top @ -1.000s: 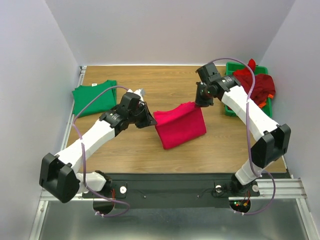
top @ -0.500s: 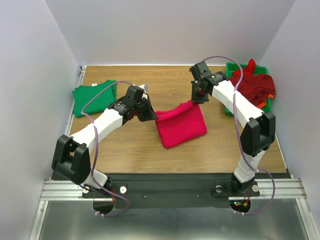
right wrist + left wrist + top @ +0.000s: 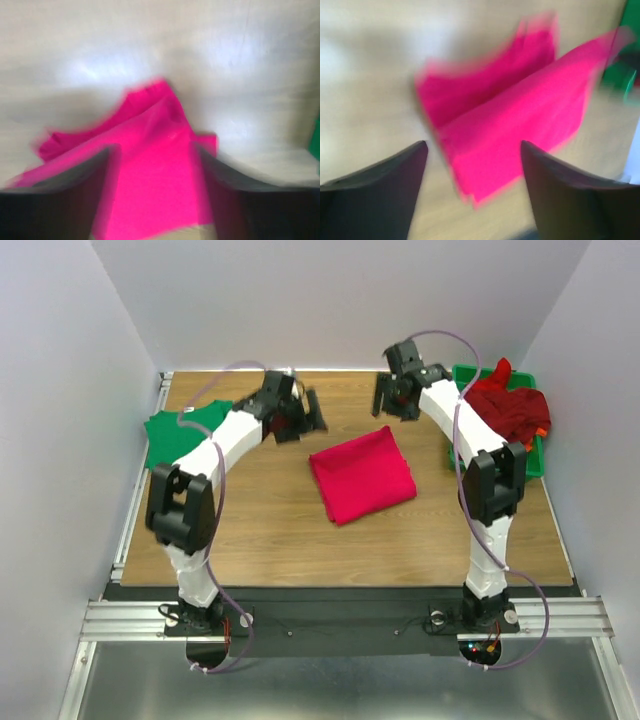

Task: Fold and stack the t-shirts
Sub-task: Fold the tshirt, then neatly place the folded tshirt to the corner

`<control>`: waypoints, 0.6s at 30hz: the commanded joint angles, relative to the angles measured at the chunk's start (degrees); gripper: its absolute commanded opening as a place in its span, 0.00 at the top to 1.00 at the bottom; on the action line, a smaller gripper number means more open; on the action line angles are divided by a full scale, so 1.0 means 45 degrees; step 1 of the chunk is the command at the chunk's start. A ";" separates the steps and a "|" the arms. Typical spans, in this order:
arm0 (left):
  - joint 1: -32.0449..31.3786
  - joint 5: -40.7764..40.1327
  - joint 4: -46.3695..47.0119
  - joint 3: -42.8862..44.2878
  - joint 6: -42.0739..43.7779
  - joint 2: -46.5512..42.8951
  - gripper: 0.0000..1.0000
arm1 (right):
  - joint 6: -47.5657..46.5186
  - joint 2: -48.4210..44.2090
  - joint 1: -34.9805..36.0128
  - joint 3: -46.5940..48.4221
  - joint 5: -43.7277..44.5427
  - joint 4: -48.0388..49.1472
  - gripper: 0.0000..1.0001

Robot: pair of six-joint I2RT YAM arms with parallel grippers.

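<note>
A bright pink-red t-shirt (image 3: 362, 474) lies folded into a flat rectangle in the middle of the table. My left gripper (image 3: 312, 412) hangs open just beyond the shirt's far left corner, off the cloth. Beyond its far right corner my right gripper (image 3: 386, 400) is open too and holds nothing. Both wrist views are blurred. The left wrist view has the pink-red t-shirt (image 3: 520, 120) below the wide-apart left gripper (image 3: 474, 145). The pink-red t-shirt (image 3: 155, 165) shows under the spread right gripper (image 3: 155, 150). A folded green t-shirt (image 3: 172, 436) lies at the far left.
A green plastic tray (image 3: 468, 370) stands at the back right. In it is a heap of dark red t-shirts (image 3: 510, 405) with a bit of orange cloth (image 3: 543, 430). Walls close the table in on three sides.
Both grippers have opened and let go of the pink-red shirt's far edge. They have pulled away toward the back of the table. The shirt now lies flat.
</note>
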 commanded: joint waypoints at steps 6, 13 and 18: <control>0.0613 -0.2300 -0.1616 0.6924 0.2048 0.1099 0.01 | -0.0575 -0.0322 -0.0608 0.4366 -0.0266 0.1348 0.00; 0.0593 0.0102 0.1624 -0.0025 0.1228 -0.1670 0.02 | -0.0693 -0.2917 -0.0588 -0.1234 -0.1534 0.2613 0.04; 0.0535 0.1061 0.3578 -0.3779 0.0798 -0.3061 0.02 | -0.0498 -0.4542 -0.0608 -0.4891 -0.2764 0.3632 0.10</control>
